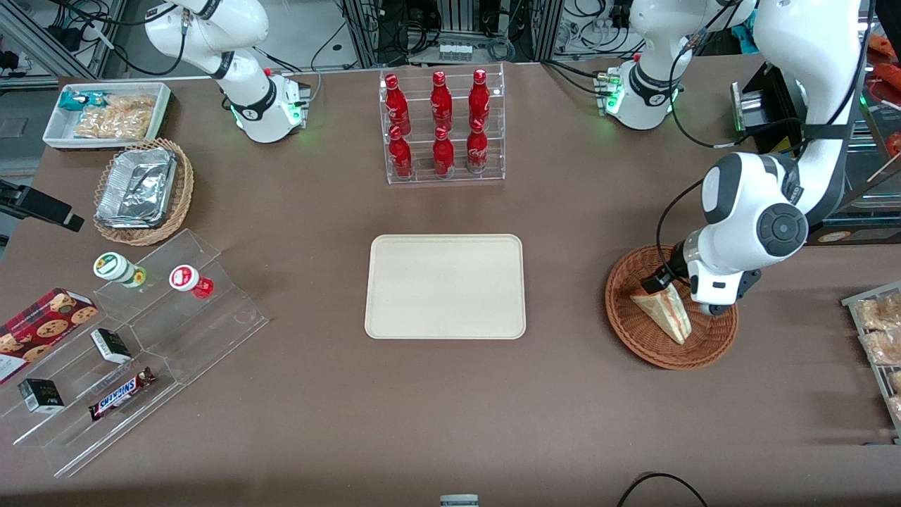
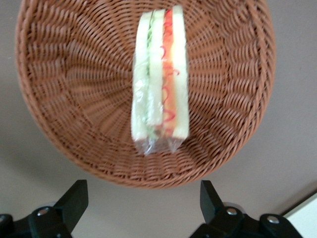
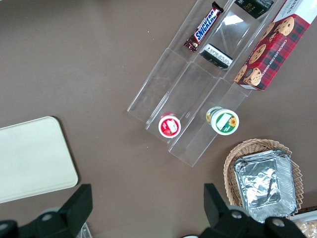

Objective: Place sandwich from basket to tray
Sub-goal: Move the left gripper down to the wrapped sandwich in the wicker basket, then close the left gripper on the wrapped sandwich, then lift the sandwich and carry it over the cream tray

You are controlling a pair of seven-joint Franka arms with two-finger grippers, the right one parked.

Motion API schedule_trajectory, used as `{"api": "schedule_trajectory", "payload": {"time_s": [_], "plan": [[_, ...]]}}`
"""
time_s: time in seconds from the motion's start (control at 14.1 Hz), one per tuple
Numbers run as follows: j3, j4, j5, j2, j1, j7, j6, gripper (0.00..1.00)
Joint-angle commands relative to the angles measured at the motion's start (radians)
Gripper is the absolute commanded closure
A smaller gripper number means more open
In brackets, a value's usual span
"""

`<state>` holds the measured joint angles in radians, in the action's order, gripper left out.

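Note:
The sandwich (image 1: 665,311) is a wrapped white-bread wedge with red-orange and green filling. It lies in the round reddish-brown wicker basket (image 1: 633,338), toward the working arm's end of the table. In the left wrist view the sandwich (image 2: 161,74) lies in the middle of the basket (image 2: 64,99). My left gripper (image 1: 714,304) hovers above the basket, a little above the sandwich. It is open and empty (image 2: 141,198), its fingers (image 2: 74,198) wide apart. The cream-beige tray (image 1: 445,286) lies mid-table with nothing on it.
A clear rack of red bottles (image 1: 442,127) stands farther from the front camera than the tray. A wire rack of snacks (image 1: 880,338) sits at the working arm's end. A clear stepped stand (image 1: 141,338), a tan basket with foil container (image 1: 141,190) and a white snack bin (image 1: 105,113) lie toward the parked arm's end.

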<state>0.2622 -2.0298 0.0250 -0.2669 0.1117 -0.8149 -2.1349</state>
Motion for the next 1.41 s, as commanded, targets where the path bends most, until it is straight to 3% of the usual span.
{"api": "schedule_trajectory", "payload": {"time_s": [0.0, 0.35, 0.42, 0.49, 0.57, 0.64, 0.92, 1.13, 1.34], "plan": [[-0.001, 0.011, 0.004, -0.057, 0.003, -0.020, -0.058, 0.00], [-0.011, 0.022, -0.056, -0.153, 0.028, -0.018, -0.168, 0.00], [-0.015, 0.023, -0.074, -0.169, 0.034, -0.023, -0.186, 0.10], [-0.015, 0.026, -0.071, -0.176, 0.034, -0.038, -0.198, 0.62], [-0.015, 0.034, -0.073, -0.176, 0.034, -0.035, -0.198, 0.80], [-0.015, 0.049, -0.076, -0.175, 0.032, -0.029, -0.194, 0.85], [-0.004, 0.114, -0.080, -0.118, -0.051, -0.020, -0.104, 0.90], [0.081, 0.234, -0.079, -0.106, -0.151, 0.026, 0.063, 0.89], [0.084, 0.316, -0.121, -0.147, -0.338, 0.028, 0.115, 0.88]]}}
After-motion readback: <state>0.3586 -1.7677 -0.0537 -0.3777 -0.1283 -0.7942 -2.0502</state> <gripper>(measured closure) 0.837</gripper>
